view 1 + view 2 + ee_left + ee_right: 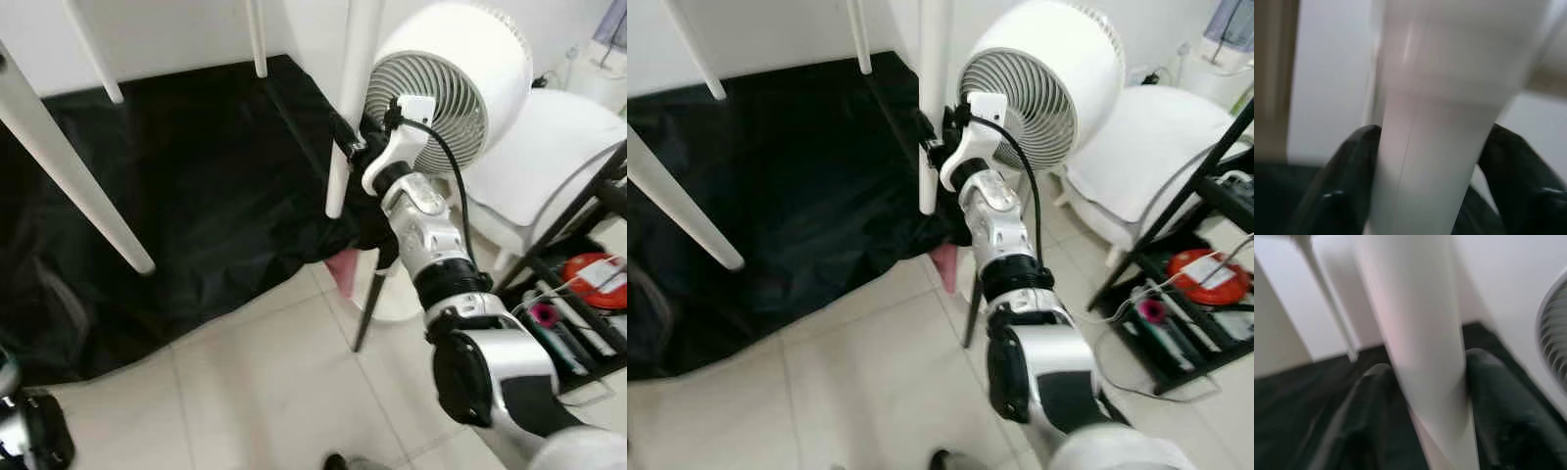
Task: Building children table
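Four white legs: I count four legs of the children's desk, which looks right way up with its legs pointing down to the black sheet [196,196]; I use the white fan [451,88] as my landmark.
Gripped leg: the white leg [345,108] just left of the fan stands nearly upright, its lower end over the sheet's right edge.
Right pincer: my right pincer [351,145] is closed on that leg at mid-height, beside the fan's grille; in the right wrist view the leg [1420,347] runs between the two black fingers [1498,406], which press it on both sides.
Left pincer: in the left wrist view my left pincer [1432,161] clasps another white leg [1440,107], a black finger [1347,171] on each flank; I take this for the slanting leg [69,166] far left of the fan, though I cannot be sure from the head views.
Other legs: two thinner legs [257,39] point down at the back of the sheet, left of the fan, well apart from both pincers.
Floor: pale tiles [274,392] lie below the fan and the sheet.
Surroundings: a white cushion [558,147] sits right of the fan, with a black rack [578,225] farther right holding a red round object [593,279].
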